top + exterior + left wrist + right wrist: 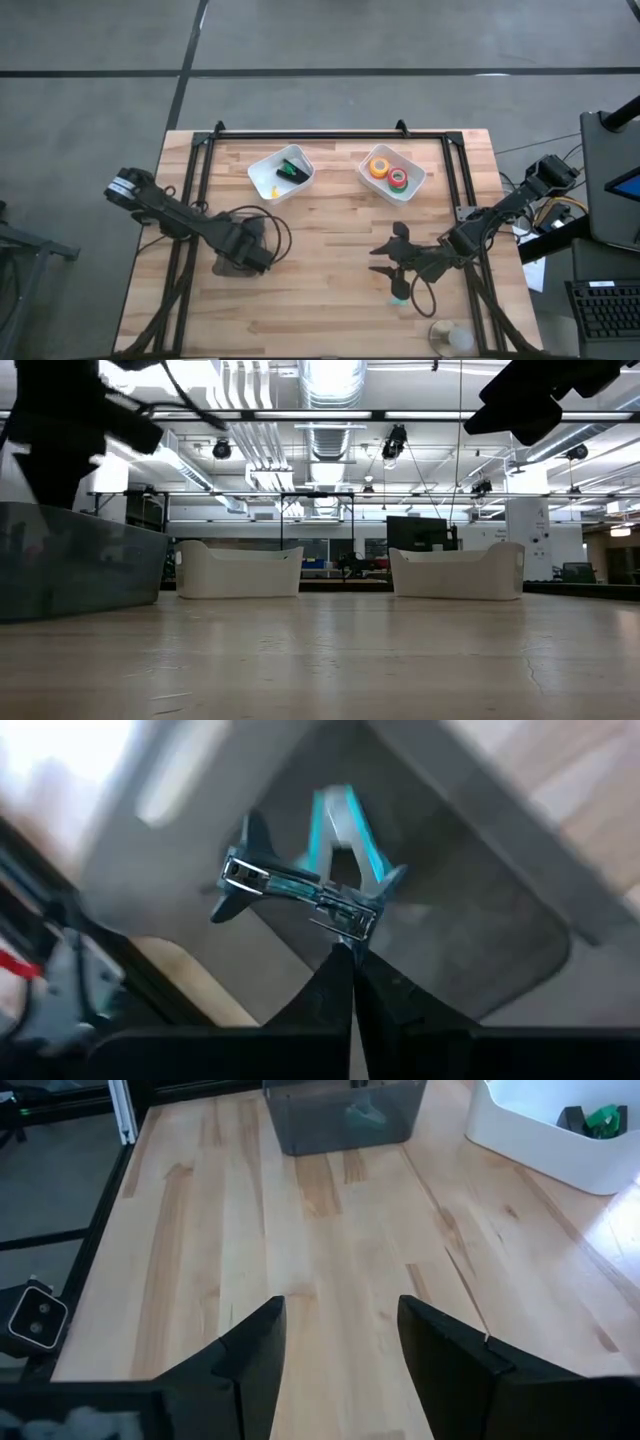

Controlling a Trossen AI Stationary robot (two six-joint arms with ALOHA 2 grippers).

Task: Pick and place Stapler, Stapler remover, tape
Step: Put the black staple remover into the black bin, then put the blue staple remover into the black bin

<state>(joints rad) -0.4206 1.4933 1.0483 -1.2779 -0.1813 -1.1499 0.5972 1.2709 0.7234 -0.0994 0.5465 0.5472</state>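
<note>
A teal and metal claw-shaped stapler remover point(320, 885) sits at the tips of my left gripper point(347, 960), which is shut on it above the grey see-through bin point(250, 228). The left white bin point(262, 160) holds the black stapler point(291, 170), a green piece and a yellow piece. Orange tape point(379, 167) and red tape point(399, 180) lie in the right white bin point(417, 178). My right gripper point(388, 257) hangs open over bare table, right of centre, touching nothing point(340, 1350). My left gripper pinches the stapler remover by its metal end point(345, 925), held only at the free ends of the two fingers. The fingers point down into the grey bin. The remover is lifted clear, its teal arms spread away from the fingertips above the bin's floor point(480, 920).
A black frame point(320, 133) runs along the table's far edge and down both sides. A small teal thing point(400, 291) lies near my right gripper, and a pale round thing point(450, 338) near the near edge. Open wood lies between the arms.
</note>
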